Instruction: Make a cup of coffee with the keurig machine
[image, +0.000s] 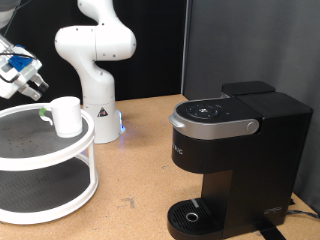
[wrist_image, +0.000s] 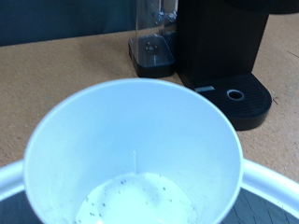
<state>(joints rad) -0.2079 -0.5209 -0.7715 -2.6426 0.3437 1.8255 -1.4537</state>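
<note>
Right now the cup (image: 67, 115), a plain white mug, stands upright on the top tier of a round white two-tier stand (image: 40, 165), well apart from the keurig machine (image: 232, 155), which sits on the wooden table (image: 130, 205) to the exterior view's right of the stand. The machine's lid is down and its drip plate (image: 191, 214) holds nothing, so the cup is probably there waiting to be fetched. The gripper (image: 24, 78) hangs just beside the cup, above the stand's rim, on the side away from the machine; whether its fingers are spread or pressed together I cannot tell, as it is small and partly cut off. The wrist view adds what the exterior view lacks: the cup's (wrist_image: 135, 154) interior, apparently speckled with dark flecks, with the machine (wrist_image: 224, 56) beyond it.
</note>
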